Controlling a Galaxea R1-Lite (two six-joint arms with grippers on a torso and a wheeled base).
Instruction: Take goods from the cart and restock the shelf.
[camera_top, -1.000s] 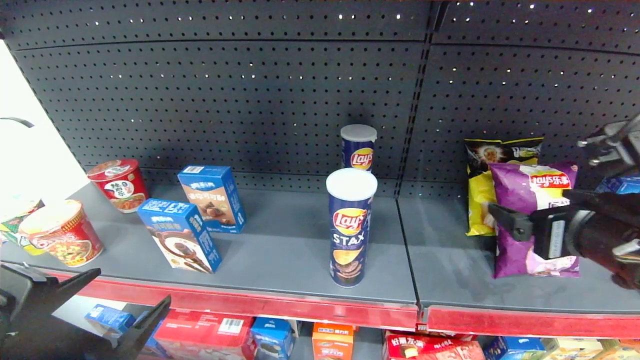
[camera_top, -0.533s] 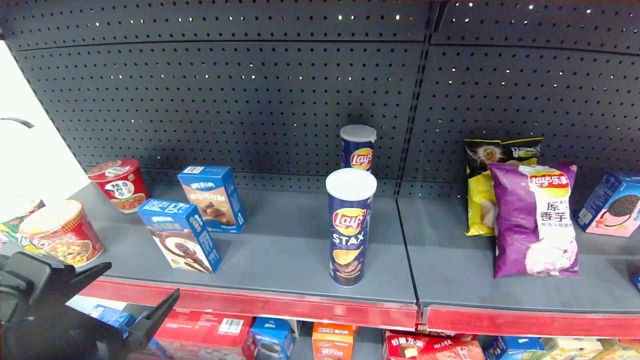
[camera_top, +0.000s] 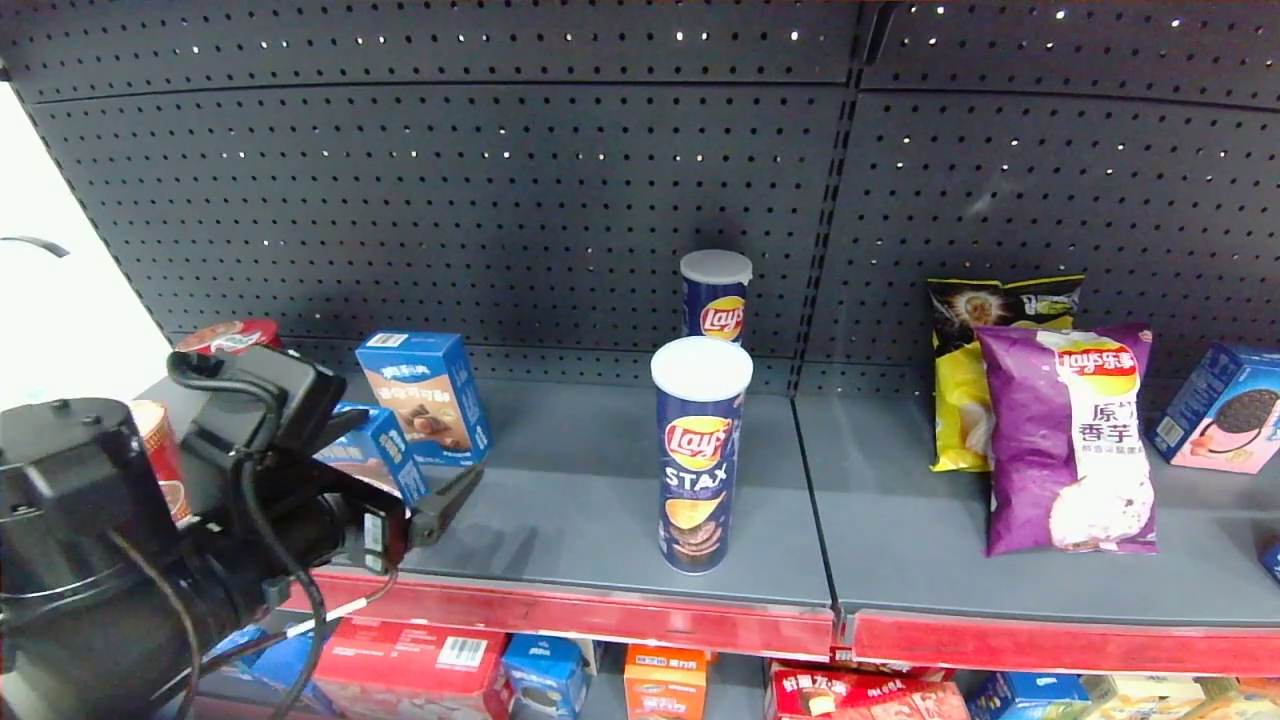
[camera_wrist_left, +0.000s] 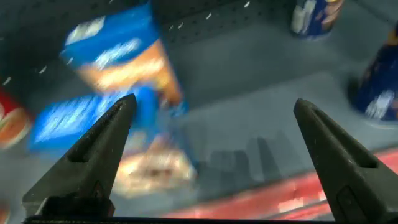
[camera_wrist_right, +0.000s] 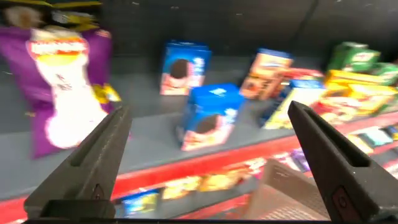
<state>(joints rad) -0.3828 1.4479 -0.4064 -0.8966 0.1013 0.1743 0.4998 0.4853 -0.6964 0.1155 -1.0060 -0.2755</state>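
My left gripper (camera_top: 400, 465) is open at the front left of the grey shelf (camera_top: 600, 480), empty, just before two blue snack boxes. The nearer box (camera_top: 385, 450) is partly hidden behind it; the farther box (camera_top: 425, 395) stands upright. In the left wrist view the open gripper (camera_wrist_left: 214, 109) has both boxes at its left finger, the nearer (camera_wrist_left: 81, 118) and the farther (camera_wrist_left: 118, 56). My right gripper (camera_wrist_right: 210, 115) is open and empty, facing a blue cookie box (camera_wrist_right: 208, 118) at the shelf's front edge, with a purple chip bag (camera_wrist_right: 62, 93) beside it.
Two tall chip cans (camera_top: 700, 450) (camera_top: 716, 295) stand mid-shelf, one behind the other. A purple bag (camera_top: 1075, 440) and a yellow bag (camera_top: 960, 400) lean at the right, near a pink cookie box (camera_top: 1225, 410). Noodle cups (camera_top: 225, 337) sit far left. Boxes fill the lower shelf (camera_top: 420, 660).
My left arm has risen from the lower left corner to shelf height, now covering the front blue box and a noodle cup. My right arm has drawn back out of the head view.
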